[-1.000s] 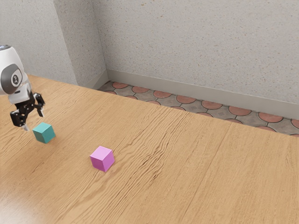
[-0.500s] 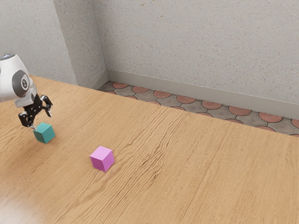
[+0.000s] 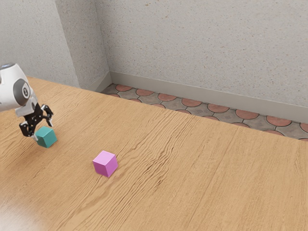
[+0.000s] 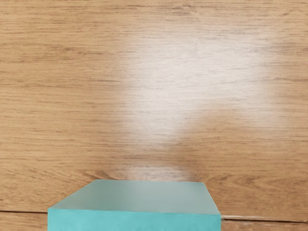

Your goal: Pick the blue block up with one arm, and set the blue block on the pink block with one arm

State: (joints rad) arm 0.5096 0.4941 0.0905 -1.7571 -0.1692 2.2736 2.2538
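The blue block (image 3: 46, 137), teal in colour, rests on the wooden table at the exterior view's left. My gripper (image 3: 35, 126) hangs just above its upper left corner, fingers spread open and empty. The wrist view puts the blue block (image 4: 134, 206) directly under my hand, its top face level. The pink block (image 3: 105, 163) sits on the table to the right of the blue one and nearer the camera, well apart from it.
The wooden table (image 3: 192, 168) stretches far toward the exterior view's right. A grey wall (image 3: 192, 43) and a strip of tiled floor (image 3: 216, 110) lie behind the table's far edge.
My gripper has moved right from beside the blue block to over it, then dropped slightly toward its top. Neither block has moved.
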